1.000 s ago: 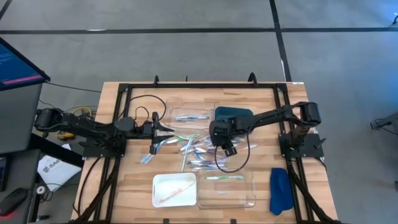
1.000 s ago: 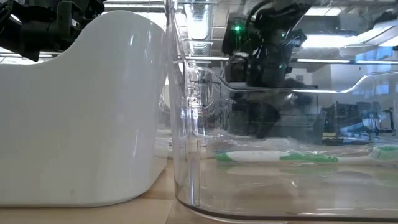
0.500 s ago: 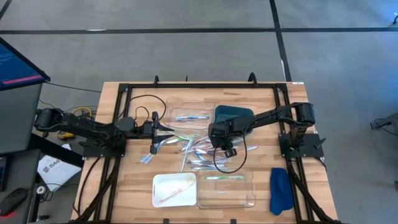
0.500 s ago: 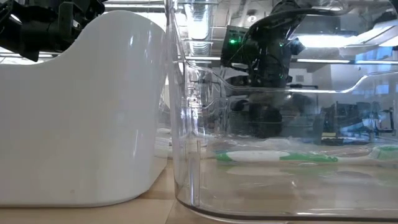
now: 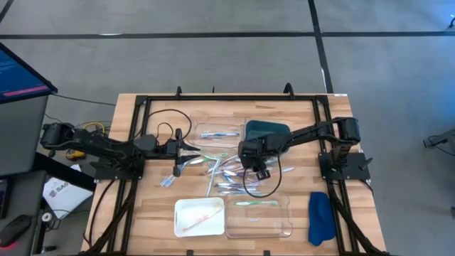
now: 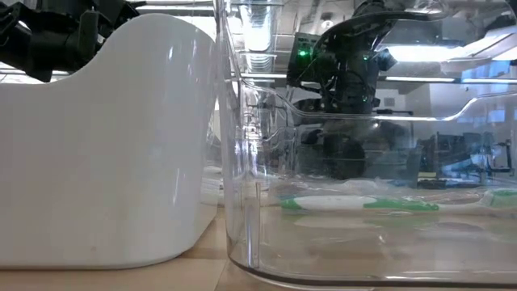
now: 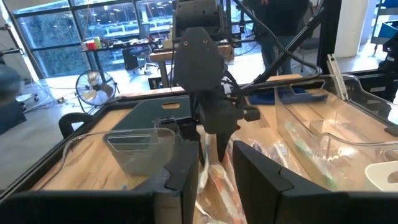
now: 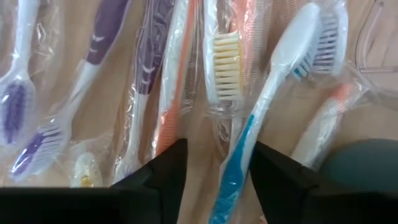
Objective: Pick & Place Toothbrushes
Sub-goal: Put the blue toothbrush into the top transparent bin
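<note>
Right pincer (image 8: 214, 171) lower, astride toothbrushes (image 8: 261, 118).

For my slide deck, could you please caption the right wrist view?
Right tool open above plastic-wrapped toothbrushes lying on the wooden table.

Purple, orange, blue-white toothbrushes (image 8: 224, 93)

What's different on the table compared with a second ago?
The right gripper has come down slightly and hovers over the loose pile of wrapped toothbrushes, fingers apart, holding nothing. The left gripper and both near trays look unchanged.
</note>
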Robot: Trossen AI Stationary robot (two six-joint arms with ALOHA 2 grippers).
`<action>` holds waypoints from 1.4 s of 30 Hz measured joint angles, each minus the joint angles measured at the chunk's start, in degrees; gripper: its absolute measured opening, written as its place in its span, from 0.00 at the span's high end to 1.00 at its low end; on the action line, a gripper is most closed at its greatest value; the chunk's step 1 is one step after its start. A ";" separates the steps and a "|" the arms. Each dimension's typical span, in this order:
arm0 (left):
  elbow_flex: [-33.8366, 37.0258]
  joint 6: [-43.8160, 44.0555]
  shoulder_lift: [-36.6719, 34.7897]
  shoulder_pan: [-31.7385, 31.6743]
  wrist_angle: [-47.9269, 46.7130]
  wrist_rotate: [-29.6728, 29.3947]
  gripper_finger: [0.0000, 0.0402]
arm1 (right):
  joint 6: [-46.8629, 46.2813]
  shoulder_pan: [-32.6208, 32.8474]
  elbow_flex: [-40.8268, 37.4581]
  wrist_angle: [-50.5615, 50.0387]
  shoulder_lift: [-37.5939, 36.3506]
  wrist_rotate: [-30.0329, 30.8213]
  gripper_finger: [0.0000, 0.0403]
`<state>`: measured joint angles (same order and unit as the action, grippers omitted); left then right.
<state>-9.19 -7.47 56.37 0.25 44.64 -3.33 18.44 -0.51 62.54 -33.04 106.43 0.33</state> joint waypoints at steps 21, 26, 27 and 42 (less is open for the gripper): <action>0.00 0.03 0.42 0.00 0.88 -0.15 0.77 | 0.55 -0.02 2.78 -3.85 0.02 1.45 0.66; 0.00 0.03 0.42 -0.01 0.88 -0.13 0.77 | 0.83 -0.02 2.78 -3.85 0.02 1.45 0.76; -0.02 0.03 0.42 0.00 0.88 -0.13 0.77 | 0.85 -0.02 2.78 -3.85 0.02 1.47 0.78; -0.02 0.05 0.42 0.00 0.86 -0.10 0.77 | 0.59 0.00 6.19 -9.46 0.02 2.63 0.93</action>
<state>-9.21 -7.42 56.80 0.25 45.50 -3.43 19.03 -0.51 68.73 -42.49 106.45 2.96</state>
